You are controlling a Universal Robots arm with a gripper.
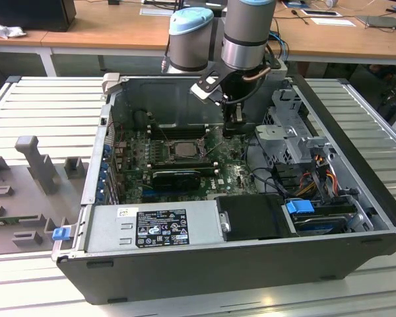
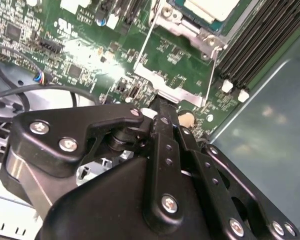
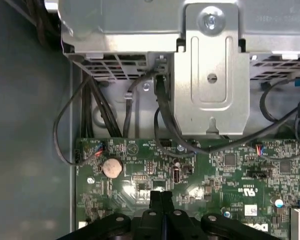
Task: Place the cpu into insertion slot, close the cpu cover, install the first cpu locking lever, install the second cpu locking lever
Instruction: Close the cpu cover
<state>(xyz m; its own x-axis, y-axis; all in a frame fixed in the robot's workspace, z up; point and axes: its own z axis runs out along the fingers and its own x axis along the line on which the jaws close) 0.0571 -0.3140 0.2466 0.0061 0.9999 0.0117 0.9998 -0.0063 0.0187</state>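
The tool [image 2: 160, 103], pinched narrow and holding nothing I can see, hangs just beside the cpu [image 2: 210, 7], which lies in its socket, the cpu cover [image 2: 182, 26] open beside it. Any sideways slip could gouge the motherboard [image 2: 175, 55].

The exterior view looks steeply down into the open computer case [image 1: 251, 277]; both wrist views sit close above its circuit board [image 3: 230, 175], seemingly facing opposite ways.
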